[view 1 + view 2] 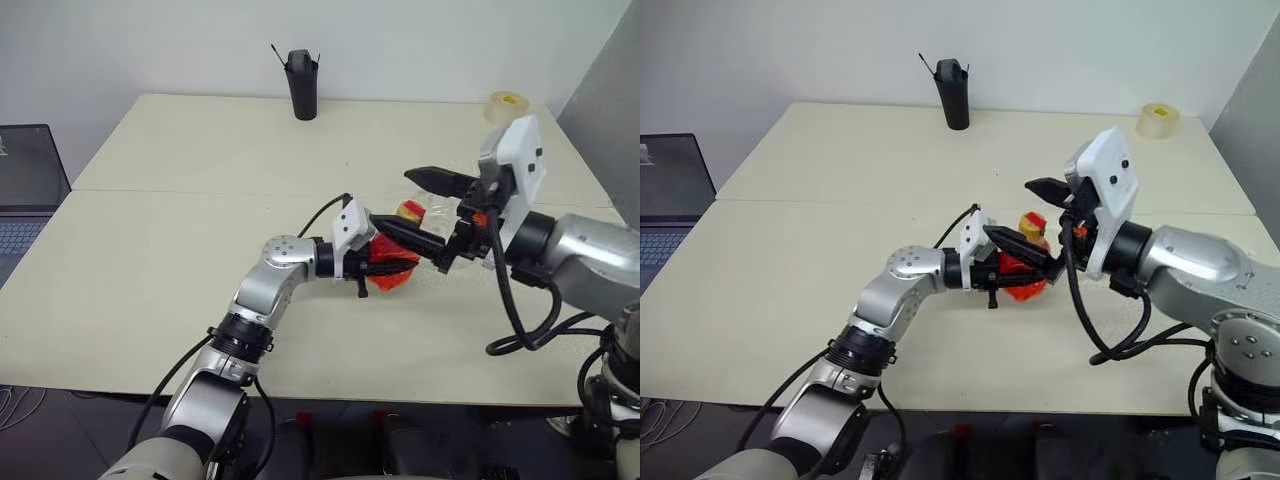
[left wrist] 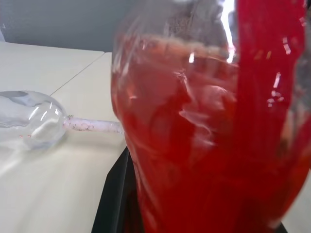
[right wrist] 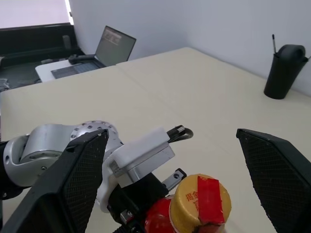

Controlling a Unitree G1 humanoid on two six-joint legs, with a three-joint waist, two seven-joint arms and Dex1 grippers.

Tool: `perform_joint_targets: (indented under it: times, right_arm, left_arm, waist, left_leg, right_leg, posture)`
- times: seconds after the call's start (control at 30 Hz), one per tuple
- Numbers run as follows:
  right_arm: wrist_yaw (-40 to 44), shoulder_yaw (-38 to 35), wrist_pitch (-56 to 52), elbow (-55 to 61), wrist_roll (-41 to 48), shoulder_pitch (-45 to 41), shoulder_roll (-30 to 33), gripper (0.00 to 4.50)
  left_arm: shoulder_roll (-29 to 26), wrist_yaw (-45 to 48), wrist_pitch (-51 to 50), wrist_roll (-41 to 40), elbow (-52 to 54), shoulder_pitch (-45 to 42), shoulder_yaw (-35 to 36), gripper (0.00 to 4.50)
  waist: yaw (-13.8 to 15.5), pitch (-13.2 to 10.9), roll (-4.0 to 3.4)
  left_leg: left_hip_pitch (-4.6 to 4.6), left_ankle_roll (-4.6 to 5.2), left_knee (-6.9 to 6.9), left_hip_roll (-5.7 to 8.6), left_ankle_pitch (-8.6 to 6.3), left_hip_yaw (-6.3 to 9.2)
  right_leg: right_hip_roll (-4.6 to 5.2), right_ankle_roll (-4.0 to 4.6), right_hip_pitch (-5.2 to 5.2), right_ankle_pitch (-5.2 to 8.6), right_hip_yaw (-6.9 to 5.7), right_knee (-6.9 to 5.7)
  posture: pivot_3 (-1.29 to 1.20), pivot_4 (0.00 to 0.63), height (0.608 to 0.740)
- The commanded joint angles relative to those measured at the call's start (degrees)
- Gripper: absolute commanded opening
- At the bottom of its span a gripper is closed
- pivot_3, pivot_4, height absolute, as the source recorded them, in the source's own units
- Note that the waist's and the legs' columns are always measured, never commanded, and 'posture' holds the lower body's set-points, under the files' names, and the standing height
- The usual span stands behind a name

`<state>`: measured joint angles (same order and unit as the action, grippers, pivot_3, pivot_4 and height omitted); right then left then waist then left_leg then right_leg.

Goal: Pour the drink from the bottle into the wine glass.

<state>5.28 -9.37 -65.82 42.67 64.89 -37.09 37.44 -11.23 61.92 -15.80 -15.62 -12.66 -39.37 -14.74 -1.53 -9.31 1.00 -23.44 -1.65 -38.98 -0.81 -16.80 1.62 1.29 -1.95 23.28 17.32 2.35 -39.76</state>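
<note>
My left gripper [image 1: 378,262] is shut on the bottle [image 1: 393,281], holding it a little above the middle of the table [image 1: 180,270]. The red drink [image 2: 184,160] fills most of the bottle's clear body. Its yellow cap [image 3: 201,201], with a red strip over it, is on. My right gripper [image 3: 171,132] is open and reaches in from the right, one finger on each side of the cap without touching it. The wine glass [image 2: 29,121] is clear and holds no drink; its bowl and stem show just past the bottle, and in the eye views the right gripper mostly hides it.
A tall black cup [image 1: 302,85] with sticks in it stands at the table's far edge. A yellowish tape roll [image 1: 508,103] lies at the far right corner. A laptop [image 1: 25,190] sits off the left side. A grey panel [image 1: 610,90] borders the right.
</note>
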Motion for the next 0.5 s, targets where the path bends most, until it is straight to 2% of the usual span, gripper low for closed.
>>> perform_joint_targets:
  times: [0.03, 0.5]
  right_arm:
    - [-3.78, 0.52, 0.35, 0.2, -1.27, -0.2, -0.61, 4.5]
    - [0.23, 3.76, 6.11, -6.45, -13.1, 3.12, -1.25, 4.5]
  left_arm:
    - [0.59, 0.33, 1.47, -0.85, 0.74, -1.8, 0.9, 0.93]
    - [-0.35, -0.48, 1.11, -0.89, 1.44, -1.24, 1.39, 0.93]
  waist:
    - [-0.02, 0.0, 0.0]
    - [-0.08, 0.0, 0.0]
  left_leg:
    - [0.0, 0.01, 0.0, 0.01, -0.01, -0.02]
    - [0.01, 0.03, 0.01, 0.0, -0.01, -0.03]
  right_leg:
    - [0.0, 0.0, 0.0, 0.0, 0.0, 0.0]
    - [-0.04, 0.0, 0.0, 0.0, -0.01, -0.01]
  posture:
    - [0.0, 0.15, 0.74]
    - [0.0, 0.15, 0.74]
